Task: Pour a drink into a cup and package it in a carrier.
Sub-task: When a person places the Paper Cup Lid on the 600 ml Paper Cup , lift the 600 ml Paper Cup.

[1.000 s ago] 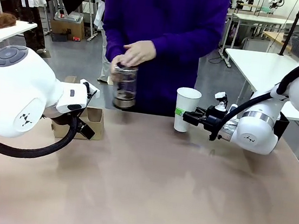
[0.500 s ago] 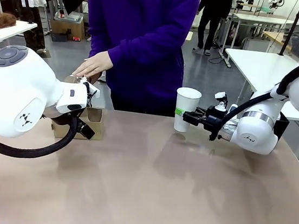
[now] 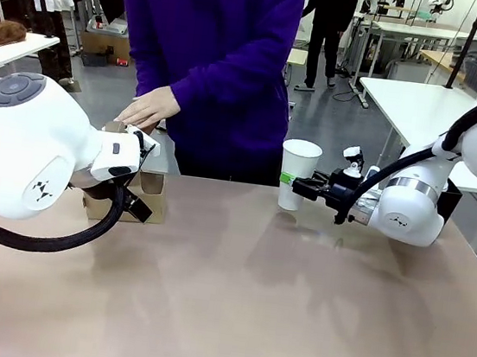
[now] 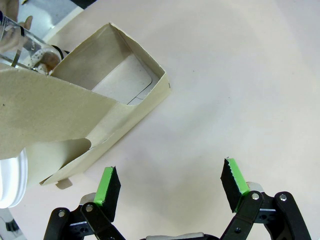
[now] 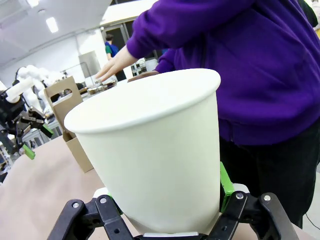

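Table (image 3: 249, 302): tan surface, shared by both arms and a person in a purple top (image 3: 226, 64) standing at the far edge; one hand (image 3: 147, 108) is lowered, palm down, above the table's far left corner

Left arm (image 3: 24, 148): large white housing over the left side of the table, in front of the carrier; right arm (image 3: 405, 208): reaches in from the right at low height

Carrier (image 4: 75, 115): brown cardboard, upright on the table at far left, handle panel standing, one compartment open at the top and empty, the other holding a cup with a white lid

Cup (image 3: 298, 173): tall, white, upright, near the far edge right of centre, well apart from the carrier; whether its base touches the table cannot be told

Jug (image 4: 30, 47): clear with metal bands, just behind the carrier's far wall, fingers on it; liquid level cannot be told

Right gripper (image 3: 293, 182): clamped on the cup's lower half, green pads against its wall

Left gripper (image 4: 171, 184): jaws spread wide, nothing between them, over bare table just beside the carrier
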Controlling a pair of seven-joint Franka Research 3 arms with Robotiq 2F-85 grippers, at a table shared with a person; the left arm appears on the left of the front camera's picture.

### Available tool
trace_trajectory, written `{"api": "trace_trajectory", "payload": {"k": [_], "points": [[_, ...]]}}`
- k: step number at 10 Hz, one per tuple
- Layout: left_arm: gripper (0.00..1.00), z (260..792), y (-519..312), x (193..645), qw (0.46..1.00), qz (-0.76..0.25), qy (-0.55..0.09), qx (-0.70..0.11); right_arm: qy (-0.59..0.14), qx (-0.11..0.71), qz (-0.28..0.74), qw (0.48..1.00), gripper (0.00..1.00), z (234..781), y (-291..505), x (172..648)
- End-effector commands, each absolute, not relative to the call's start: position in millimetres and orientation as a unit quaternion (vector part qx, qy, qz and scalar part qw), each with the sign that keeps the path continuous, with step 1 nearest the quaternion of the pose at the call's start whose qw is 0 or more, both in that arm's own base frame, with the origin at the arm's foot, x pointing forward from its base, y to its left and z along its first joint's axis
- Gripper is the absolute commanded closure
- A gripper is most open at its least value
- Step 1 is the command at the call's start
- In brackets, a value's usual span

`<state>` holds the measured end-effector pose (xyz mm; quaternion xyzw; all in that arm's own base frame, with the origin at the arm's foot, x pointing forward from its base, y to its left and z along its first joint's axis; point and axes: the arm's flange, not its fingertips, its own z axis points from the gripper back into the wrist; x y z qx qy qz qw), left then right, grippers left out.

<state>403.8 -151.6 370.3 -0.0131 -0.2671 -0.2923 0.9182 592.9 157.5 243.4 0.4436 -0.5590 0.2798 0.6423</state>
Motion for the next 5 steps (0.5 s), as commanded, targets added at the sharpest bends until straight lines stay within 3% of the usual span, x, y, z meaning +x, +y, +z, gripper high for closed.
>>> {"api": "trace_trajectory", "payload": {"k": [1,5], "points": [[0.00,370.6,-151.6,403.6,0.918,-0.292,-0.267,-0.014,-0.563,0.444,0.278,0.640,0.20,249.0,158.2,589.6],[0.00,370.6,-151.6,403.6,0.918,-0.292,-0.267,-0.014,-0.563,0.444,0.278,0.640,0.20,249.0,158.2,589.6]]}}
